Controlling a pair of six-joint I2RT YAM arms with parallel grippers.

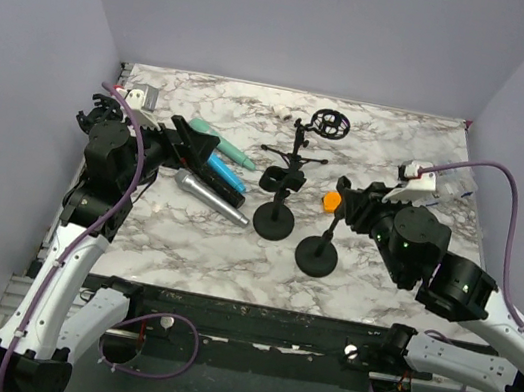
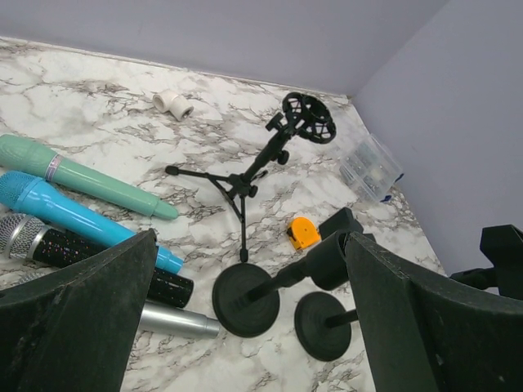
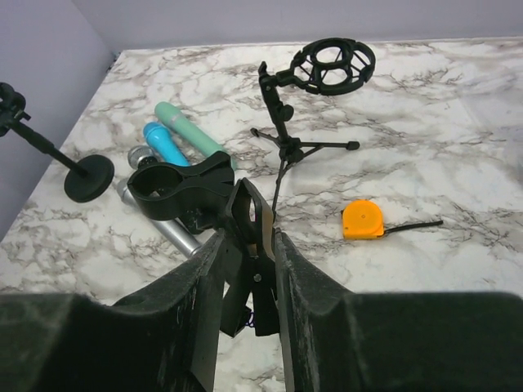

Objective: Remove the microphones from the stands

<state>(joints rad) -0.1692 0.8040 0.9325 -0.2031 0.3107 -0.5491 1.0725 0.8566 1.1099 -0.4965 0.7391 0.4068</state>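
Four microphones (image 1: pixel 215 202) lie parallel, heads pointing left.

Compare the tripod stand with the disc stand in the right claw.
The tripod stand rests on three legs; the disc stand on a round base. The tripod stand ends in a ring mount; the disc stand in a clip. The tripod stand is free; the right claw grips the disc stand's clip. Both are black and hold nothing.

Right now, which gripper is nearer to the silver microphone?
Left. The left gripper is open high above the table, on the same side as the silver microphone. The right gripper is well off to its right, shut on the clip of a stand.
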